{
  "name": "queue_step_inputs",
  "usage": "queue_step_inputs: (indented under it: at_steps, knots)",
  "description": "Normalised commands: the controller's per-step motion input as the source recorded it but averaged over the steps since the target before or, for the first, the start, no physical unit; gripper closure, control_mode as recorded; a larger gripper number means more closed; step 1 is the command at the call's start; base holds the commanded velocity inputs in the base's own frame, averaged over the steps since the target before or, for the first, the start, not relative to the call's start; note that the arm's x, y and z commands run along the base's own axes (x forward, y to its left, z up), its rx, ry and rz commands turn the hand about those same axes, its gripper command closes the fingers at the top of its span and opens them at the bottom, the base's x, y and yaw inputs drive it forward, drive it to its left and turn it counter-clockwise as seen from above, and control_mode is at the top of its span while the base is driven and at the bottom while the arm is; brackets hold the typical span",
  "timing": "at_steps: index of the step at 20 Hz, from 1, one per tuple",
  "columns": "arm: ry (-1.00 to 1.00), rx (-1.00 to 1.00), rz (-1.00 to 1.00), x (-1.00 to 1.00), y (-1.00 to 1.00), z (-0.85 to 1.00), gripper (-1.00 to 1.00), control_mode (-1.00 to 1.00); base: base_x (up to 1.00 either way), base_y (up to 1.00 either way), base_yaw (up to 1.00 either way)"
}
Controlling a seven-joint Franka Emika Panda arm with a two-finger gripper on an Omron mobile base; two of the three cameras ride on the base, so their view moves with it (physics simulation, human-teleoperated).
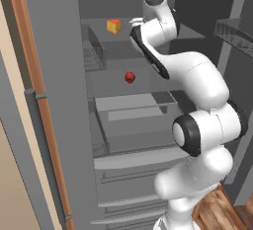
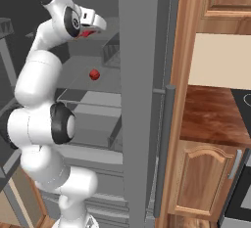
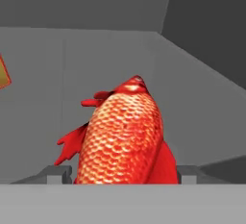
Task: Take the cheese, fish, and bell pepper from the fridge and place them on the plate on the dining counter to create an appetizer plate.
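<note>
Straddling the fish (image 3: 126,134) on the fridge's (image 1: 59,100) upper shelf: gripper (image 3: 124,172) spread wide, fingertips (image 3: 58,172) flanking the body, not yet pinching. Long axis running straight away from the hand. Cheese (image 1: 113,25) off left; bell pepper (image 1: 130,77) one shelf lower.

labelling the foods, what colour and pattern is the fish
Red-orange with a fine scale pattern and plain red fins; the fish shows best in the hand view.

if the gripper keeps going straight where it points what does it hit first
The fish: in the hand view it lies right ahead, between the two fingertips of the open gripper. Past it is only the fridge's grey back wall. Whether the fingertips already touch the fish is unclear.
</note>
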Motion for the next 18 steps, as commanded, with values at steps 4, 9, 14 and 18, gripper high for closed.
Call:
queue_step_inputs:
  at_steps: [4, 9, 14, 18]
  knots:
    - [-0.15, 0.0, 0.0, -0.81, 0.0, 0.0, 1.0, -1.0, 0.0, 0.0, 0.0]
    - [-0.16, 0.0, 0.0, -0.81, 0.0, 0.0, 1.0, -1.0, 0.0, 0.0, 0.0]
    - [-0.11, 0.0, 0.0, -0.71, 0.0, 0.0, 1.0, -1.0, 0.0, 0.0, 0.0]
    - [-0.05, 0.0, 0.0, -0.6, 0.0, 0.0, 1.0, -1.0, 0.0, 0.0, 0.0]
